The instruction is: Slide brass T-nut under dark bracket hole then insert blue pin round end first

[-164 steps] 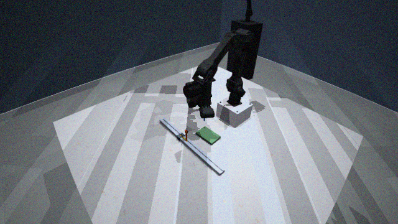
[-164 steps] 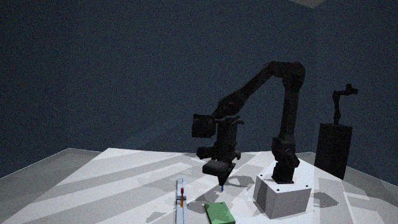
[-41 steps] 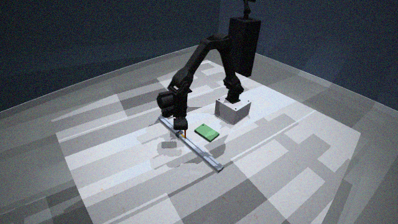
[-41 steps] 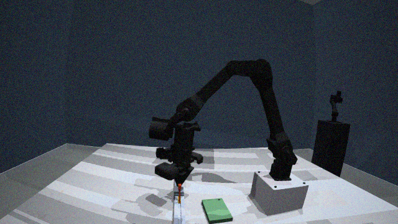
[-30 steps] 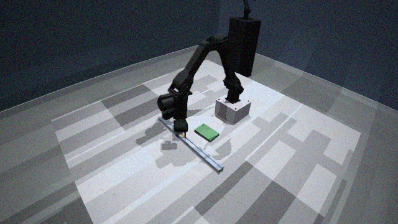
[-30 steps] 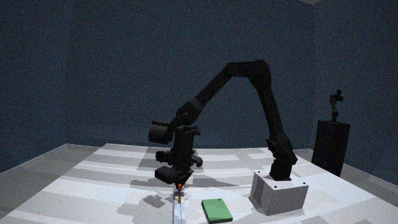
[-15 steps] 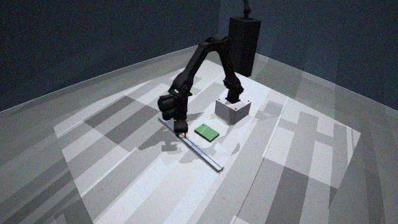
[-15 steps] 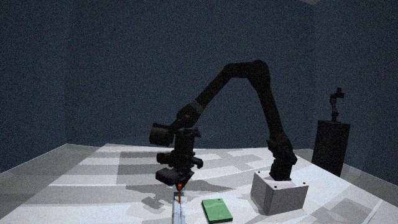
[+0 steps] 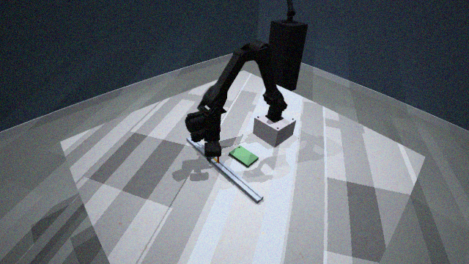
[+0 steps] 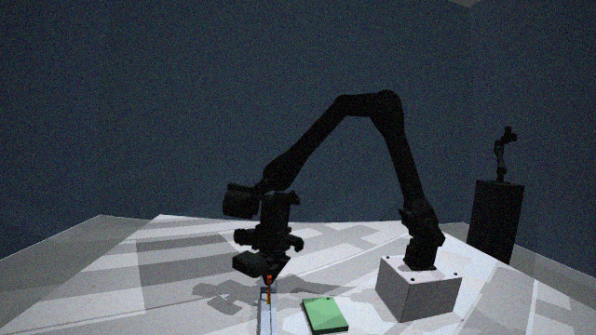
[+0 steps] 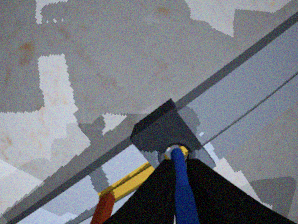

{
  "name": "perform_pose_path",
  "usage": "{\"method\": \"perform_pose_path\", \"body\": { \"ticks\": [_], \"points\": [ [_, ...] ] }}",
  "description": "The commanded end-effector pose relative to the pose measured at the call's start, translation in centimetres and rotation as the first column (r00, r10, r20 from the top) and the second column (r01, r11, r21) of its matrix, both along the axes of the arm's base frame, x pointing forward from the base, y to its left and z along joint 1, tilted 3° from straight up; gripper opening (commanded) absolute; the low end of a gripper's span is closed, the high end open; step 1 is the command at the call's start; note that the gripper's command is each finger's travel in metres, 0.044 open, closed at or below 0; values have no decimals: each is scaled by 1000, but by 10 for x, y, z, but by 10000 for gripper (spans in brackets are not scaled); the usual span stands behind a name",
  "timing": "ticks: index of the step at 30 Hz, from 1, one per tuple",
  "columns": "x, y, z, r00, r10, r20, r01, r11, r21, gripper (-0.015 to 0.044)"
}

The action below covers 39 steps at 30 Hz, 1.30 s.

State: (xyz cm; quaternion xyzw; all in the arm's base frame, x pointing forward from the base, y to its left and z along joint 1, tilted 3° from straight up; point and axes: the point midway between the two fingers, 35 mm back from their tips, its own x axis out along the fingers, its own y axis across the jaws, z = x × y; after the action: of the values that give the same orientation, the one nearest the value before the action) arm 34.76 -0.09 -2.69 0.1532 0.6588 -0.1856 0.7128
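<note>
Seen from the wrist, the gripper is closed on the blue pin, whose far end meets the hole in the dark bracket — how deep it sits, I cannot tell. Brass shows at the hole, beside the pin's end. Just beside the fingers, a yellow stem runs out from near the bracket to the orange handle. Under them lies the aluminum rail, the bracket set across it. Farther out, the green tray lies flat between the rail and the pale base box — the arm rises from that. Well beyond stands a black pillar.
</note>
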Motion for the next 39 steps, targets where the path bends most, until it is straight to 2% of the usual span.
{"method": "perform_pose_path", "body": {
  "ticks": [1,39],
  "points": [
    [0,0,-1,1000,-1,-14,1,1000,-2,-150],
    [6,1,-1,992,-6,-124,4,1000,-16,-150]
  ]
}}
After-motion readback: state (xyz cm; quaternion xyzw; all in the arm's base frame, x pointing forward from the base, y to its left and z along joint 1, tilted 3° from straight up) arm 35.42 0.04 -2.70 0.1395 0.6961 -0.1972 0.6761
